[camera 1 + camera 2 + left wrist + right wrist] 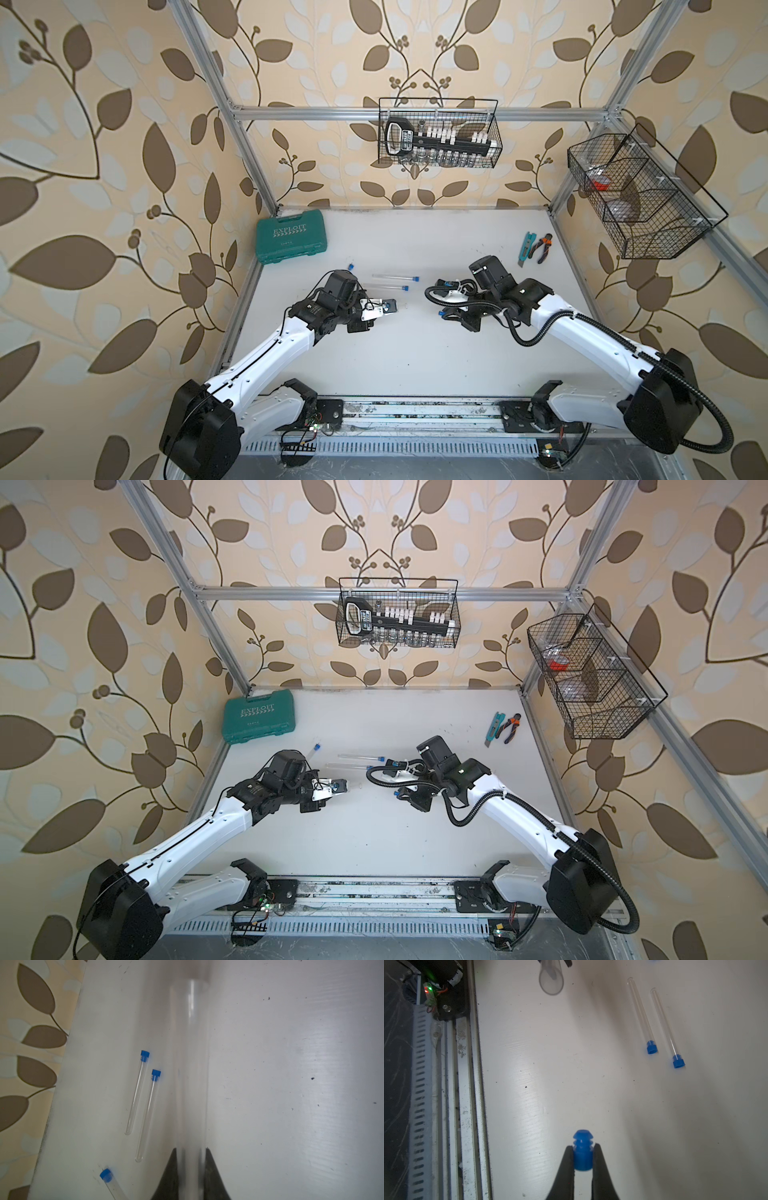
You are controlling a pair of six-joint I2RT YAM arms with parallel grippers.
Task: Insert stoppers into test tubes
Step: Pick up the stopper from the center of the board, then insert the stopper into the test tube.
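Note:
My left gripper (pixel 191 1149) is shut on a clear test tube (pixel 191 1064), which reaches out past the jaws to its open mouth (pixel 190 982). A bright-blue stopper (pixel 582 1136) sits between the jaws of my right gripper (pixel 582 1146), which is shut on it, ribbed end forward. In the right wrist view the held tube's open mouth (pixel 551 980) faces the stopper across a wide gap. Two tubes (pixel 395 276) (pixel 386 286) with blue stoppers in them lie side by side between the arms. A third stoppered tube (pixel 351 266) lies behind the left arm.
A green tool case (pixel 291 237) stands at the back left of the white table (pixel 415 357). A cutter knife (pixel 524 248) and pliers (pixel 543 247) lie at the back right. Wire baskets (pixel 440 133) (pixel 640 195) hang on the frame. A metal rail (pixel 415 411) runs along the front.

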